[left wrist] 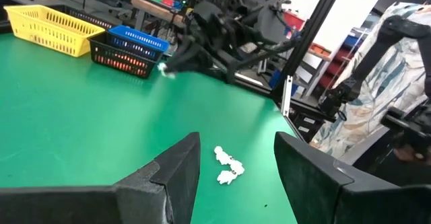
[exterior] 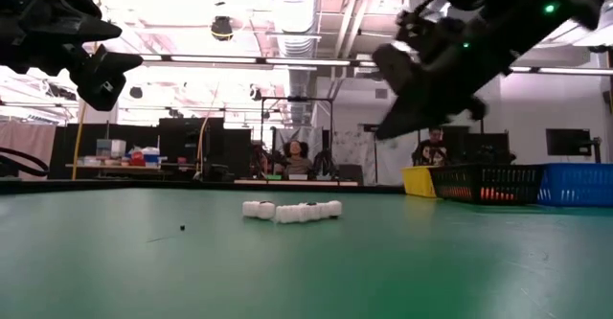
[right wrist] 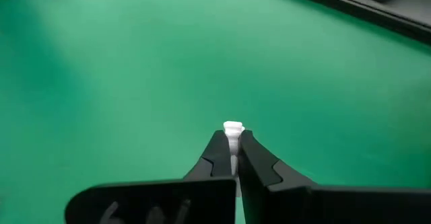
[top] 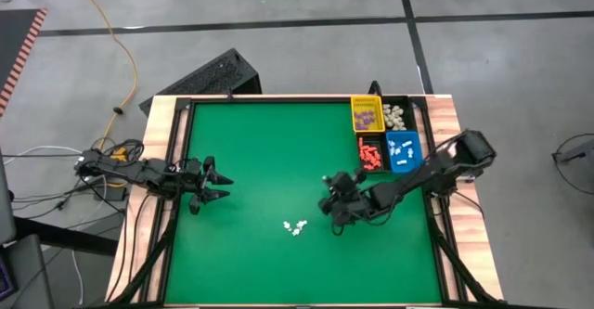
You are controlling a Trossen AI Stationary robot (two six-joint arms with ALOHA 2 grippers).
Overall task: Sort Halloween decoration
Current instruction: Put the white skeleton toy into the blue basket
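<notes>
Currently right gripper is pinched on one white trinket above the surface, bin-side of the loose white trinkets — tiny, rigid, featherlight, slippery-looking — grip mid-body.

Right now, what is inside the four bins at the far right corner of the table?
Yellow bin: purple trinkets. Black bin: cream ones. Second black bin: orange-red ones. Blue bin: white ones. What lies under each top layer is covered.

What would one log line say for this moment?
right gripper: shut on white trinket, above mat | left gripper: open, waiting | white trinkets remain on mat
</notes>
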